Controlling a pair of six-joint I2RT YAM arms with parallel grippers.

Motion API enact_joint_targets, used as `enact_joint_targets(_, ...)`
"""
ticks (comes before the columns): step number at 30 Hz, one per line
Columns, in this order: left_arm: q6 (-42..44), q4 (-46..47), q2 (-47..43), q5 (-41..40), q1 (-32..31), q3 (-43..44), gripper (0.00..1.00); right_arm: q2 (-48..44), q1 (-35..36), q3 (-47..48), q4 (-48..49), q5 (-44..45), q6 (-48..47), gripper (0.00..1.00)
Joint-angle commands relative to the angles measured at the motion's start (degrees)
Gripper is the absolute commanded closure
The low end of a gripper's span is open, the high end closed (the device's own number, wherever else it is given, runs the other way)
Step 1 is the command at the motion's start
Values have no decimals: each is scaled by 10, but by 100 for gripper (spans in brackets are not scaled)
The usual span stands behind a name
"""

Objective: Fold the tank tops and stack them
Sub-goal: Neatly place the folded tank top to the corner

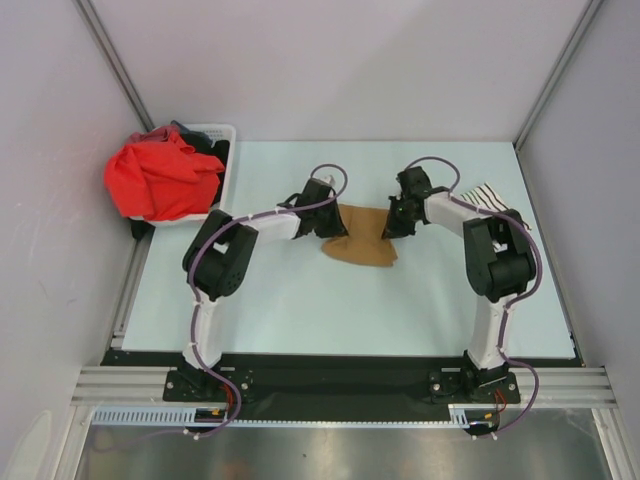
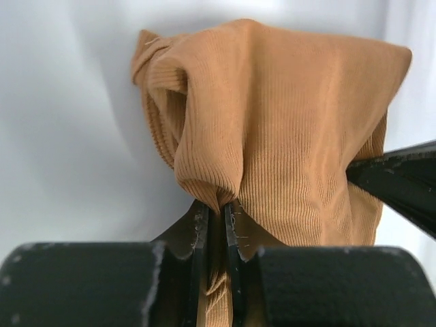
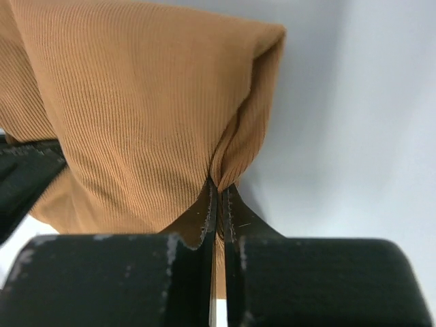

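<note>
Tan-brown tank top [image 1: 362,242], pinched from both sides.
Clamped tight in left gripper [image 2: 216,212] and right gripper [image 3: 218,189], cloth bunched between them.

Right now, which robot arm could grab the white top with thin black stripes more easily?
Probably the right arm: the white black-striped cloth top lies beside it, far from the left gripper. That and the right gripper both pinch the ribbed tan-brown cloth top.
</note>
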Motion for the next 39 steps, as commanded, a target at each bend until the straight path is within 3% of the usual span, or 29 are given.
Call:
enact_joint_targets(1,-51,20,38,41,-57,26,100,-59,-41,-26,2,-6,9,100)
enact_joint_targets(10,-106,22,95,37,-103,154,100,-91,-114,-73,-5,0,4,100)
enact_joint_targets(11,-106,17,94,26,-104,155,100,-92,-116,-77,-6,6,4,94)
enact_joint_targets(12,-107,20,89,24,-104,142,100,-98,-117,-79,-6,29,1,70)
enact_joint_targets(13,-110,22,78,19,-102,132,100,-104,-117,-82,-5,42,-1,59)
enact_joint_targets(15,-108,25,66,12,-93,97,100,-117,-124,-76,-12,77,-3,45)
enact_joint_targets(16,-106,27,50,12,-89,83,100,-120,-128,-59,-15,88,-3,43)
enact_joint_targets(22,-79,39,-10,0,-64,-21,100,-86,-126,43,-87,236,0,43)
enact_joint_targets(26,-64,34,-33,0,-60,-57,100,-44,-125,111,-124,316,4,53)
enact_joint_targets(39,-23,26,-112,11,-44,-141,100,136,-129,311,-189,393,-1,46)
